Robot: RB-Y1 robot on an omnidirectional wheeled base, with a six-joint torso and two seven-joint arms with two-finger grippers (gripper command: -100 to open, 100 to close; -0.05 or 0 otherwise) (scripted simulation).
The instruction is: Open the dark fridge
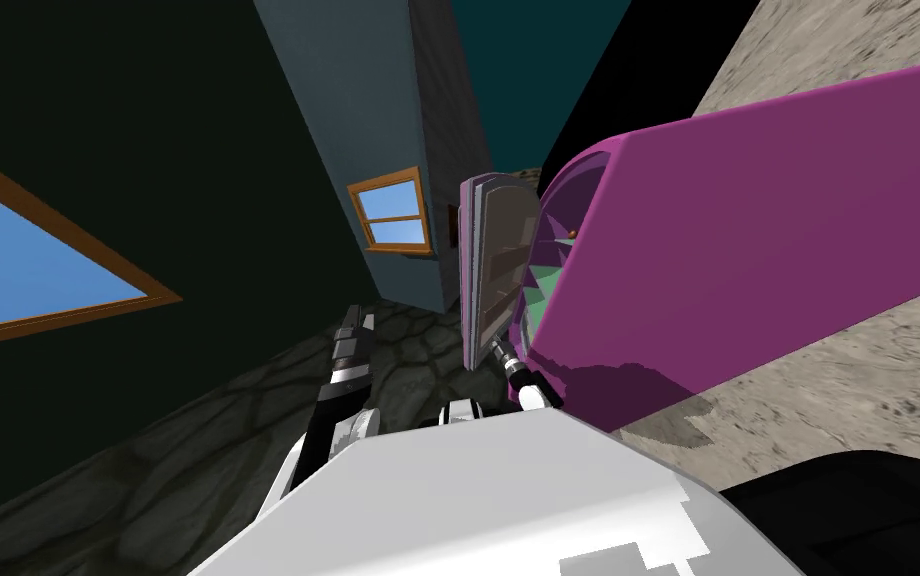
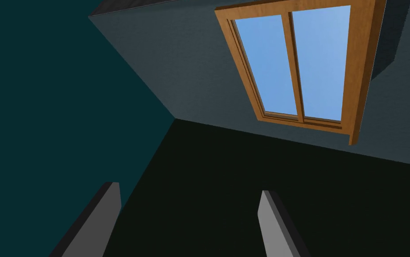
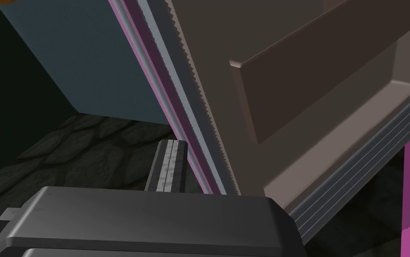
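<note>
purple fridge door (image 1: 496,270) ajar; right gripper (image 1: 508,355) at its edge, likely to swing it wider, jaws' grip unclear. left gripper (image 2: 189,187) jaws wide, empty.

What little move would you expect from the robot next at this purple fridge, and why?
Probably the right gripper should swing the door a bit wider. The door stands part-open from the purple fridge, its brown inner shelf close to that gripper, which sits at the door's lower edge. The left gripper is open, holding nothing.
</note>
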